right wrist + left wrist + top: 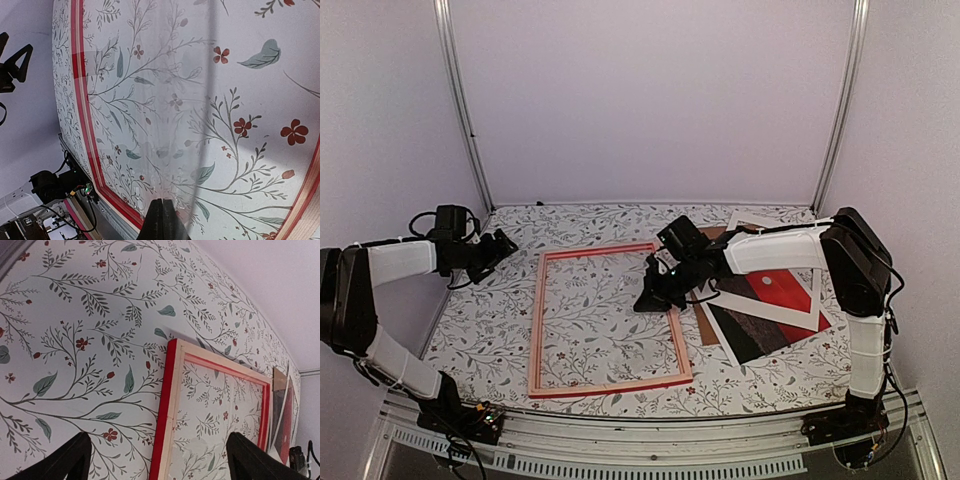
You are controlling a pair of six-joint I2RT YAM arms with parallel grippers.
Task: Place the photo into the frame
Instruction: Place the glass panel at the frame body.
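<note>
The frame is shown laid flat at mid-tabletop, with the photo left outside it near the right edge, the right jaws pressed together by the frame's right rail, and the left jaws spread near the far left corner.

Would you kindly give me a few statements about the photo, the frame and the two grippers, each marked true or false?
1. The photo sits inside the frame. False: the photo lies to the right of the frame, through which only the patterned table shows.
2. The left gripper is open. True: the left gripper has its fingers spread, off to the left of the frame.
3. The right gripper is wide open. False: the right gripper has its fingers shut together, near the frame's right rail.
4. The frame lies flat on the table. True.
</note>
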